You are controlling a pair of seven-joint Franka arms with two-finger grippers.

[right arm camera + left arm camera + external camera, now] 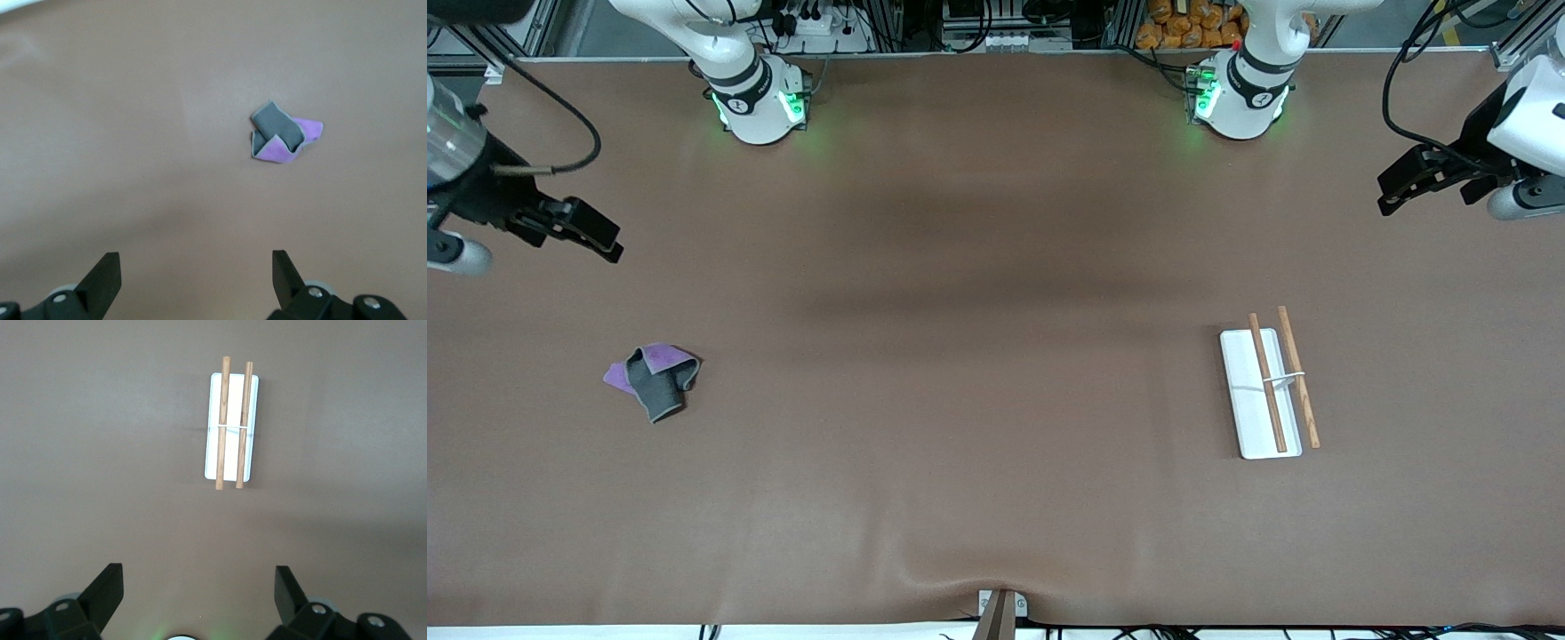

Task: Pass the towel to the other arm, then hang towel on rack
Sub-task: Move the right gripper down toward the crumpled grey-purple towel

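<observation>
1. The towel [652,380] is being left crumpled on the worktop [960,400] at the right arm's end, nearer the front camera than the right gripper [596,236].
2. The right gripper's jaws are being held wide open, empty; the reach falls to it.
3. The left gripper [1400,187], apparently also open and empty, is waiting over the worktop at the left arm's end, where the rack [1269,388] lies.

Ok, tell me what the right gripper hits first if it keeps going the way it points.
Probably bare table. The right gripper, open, seems aimed beside the crumpled towel, not at it, though depth is hard to judge.
</observation>
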